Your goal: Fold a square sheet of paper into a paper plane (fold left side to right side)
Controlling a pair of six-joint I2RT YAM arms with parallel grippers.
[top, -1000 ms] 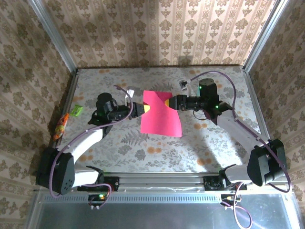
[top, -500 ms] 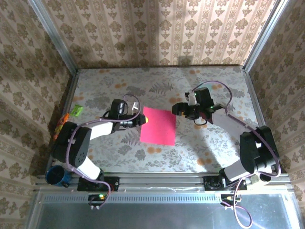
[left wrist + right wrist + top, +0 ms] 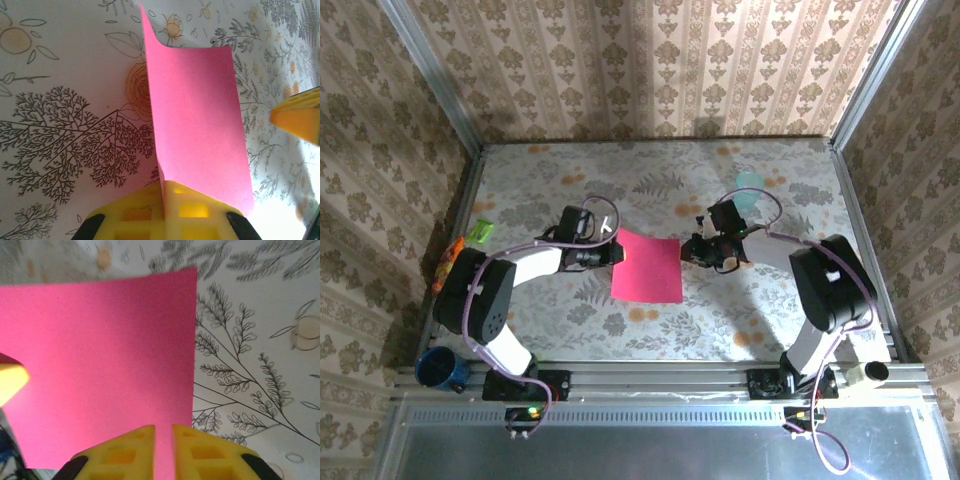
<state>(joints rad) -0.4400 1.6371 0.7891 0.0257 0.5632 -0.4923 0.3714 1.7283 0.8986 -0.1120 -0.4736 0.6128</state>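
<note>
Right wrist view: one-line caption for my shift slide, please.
Right gripper closing on an edge of the magenta square sheet of paper, floral tabletop behind.

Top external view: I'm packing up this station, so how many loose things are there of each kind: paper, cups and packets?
Paper, a square magenta-red paper sheet: 1
Cups, a pale teal cup, a dark blue mug and a white cup: 3
Small packets, a green packet and an orange packet: 2
Total: 6
</note>
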